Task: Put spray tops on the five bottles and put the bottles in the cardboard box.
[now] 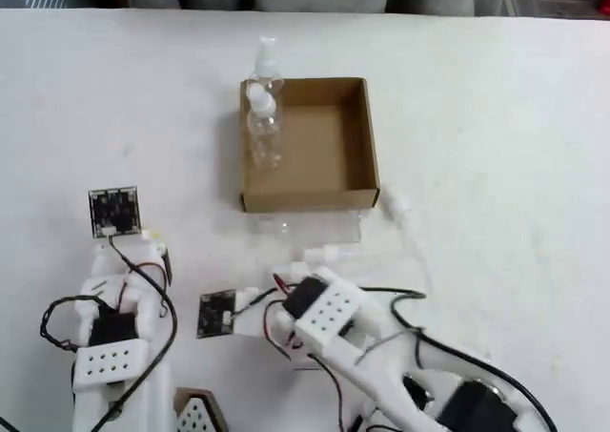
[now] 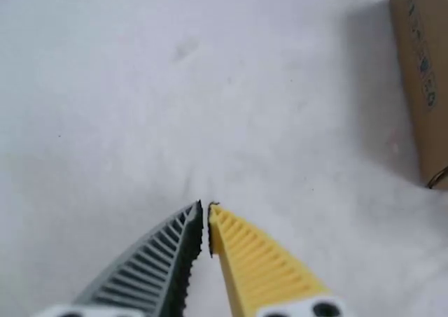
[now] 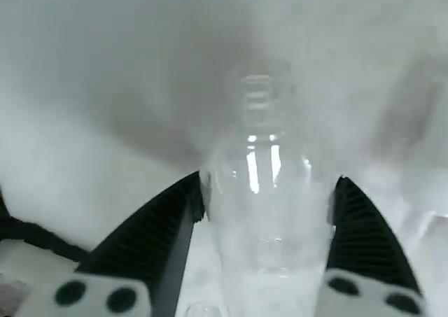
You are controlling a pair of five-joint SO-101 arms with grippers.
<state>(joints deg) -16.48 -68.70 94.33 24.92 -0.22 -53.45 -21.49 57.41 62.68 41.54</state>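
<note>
1. Clear, uncapped bottle (image 3: 259,156) lies on the surface some way in front of the cardboard box (image 1: 355,136), long axis and neck pointing away from your right hand (image 3: 269,184), whose jaws look clamped on its sides.
2. Your left hand (image 2: 205,215), pinched together, sits well apart.
3. A loose spray top (image 1: 396,208) lies beside the box's near corner.

- A clear bottle (image 3: 260,156) sits in the middle of the frame, its open threaded neck pointing away from the camera.
- The right gripper (image 3: 269,184) clasps it, black fingers (image 3: 164,226) against the bottle's two sides.
- White table (image 3: 77,93) lies beneath.
</note>
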